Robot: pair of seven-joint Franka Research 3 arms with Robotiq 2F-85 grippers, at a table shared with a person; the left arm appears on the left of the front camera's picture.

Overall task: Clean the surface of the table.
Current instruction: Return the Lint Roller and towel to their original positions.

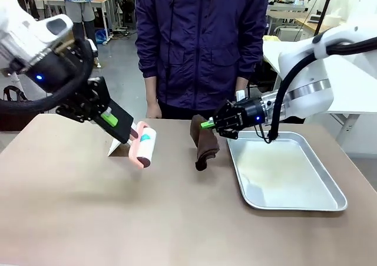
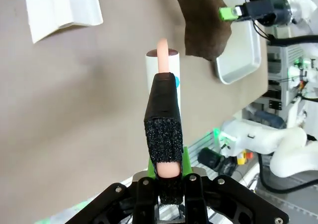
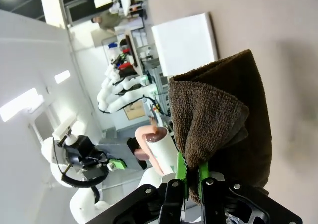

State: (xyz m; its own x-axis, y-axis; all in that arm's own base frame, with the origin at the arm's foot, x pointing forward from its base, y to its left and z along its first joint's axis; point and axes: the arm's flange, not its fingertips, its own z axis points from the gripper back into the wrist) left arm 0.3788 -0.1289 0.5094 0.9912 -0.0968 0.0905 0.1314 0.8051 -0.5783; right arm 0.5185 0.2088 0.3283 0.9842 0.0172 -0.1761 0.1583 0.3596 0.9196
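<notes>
— Workshop benches and a person in a dark purple jacket are seen beyond the far edge in the front view. How is the wide, matte brownish-taupe table [image 1: 88, 219] laid out there?

— Its top runs across the whole picture. A shallow rectangular metal tray [image 1: 330, 202] is set on its right part, and a folded white card [image 1: 118, 149] stands left of centre. The left gripper [image 1: 131, 135] is clamped on the salmon-pink handle of a white lint roller [image 1: 145, 146], which is held well above the top, long axis running near to far. The right gripper [image 1: 207, 124] is pinched on a dark brown terry cloth [image 1: 204, 142], whose lower end hangs clear of the top just left of the tray.

— And from the left wrist view?

— The table [image 2: 74, 134] is spread straight ahead of the fingers. The lint roller [image 2: 164, 80] is pointed along them, its handle gripped tight. The cloth [image 2: 203, 23] and tray [image 2: 243, 50] lie farther on, to the right.

— From the right wrist view?

— The cloth [image 3: 223, 119] is bunched between the closed green pads [image 3: 182, 172], with bare table [image 3: 268, 30] beyond it. The white card [image 3: 185, 44] is seen past the cloth, and the roller [image 3: 161, 149] at lower left.

— Which tool is nearer the surface?

— Probably the cloth, since its tip hangs lower; the open stretch to be wiped lies on the left and near sides of both tools.
</notes>
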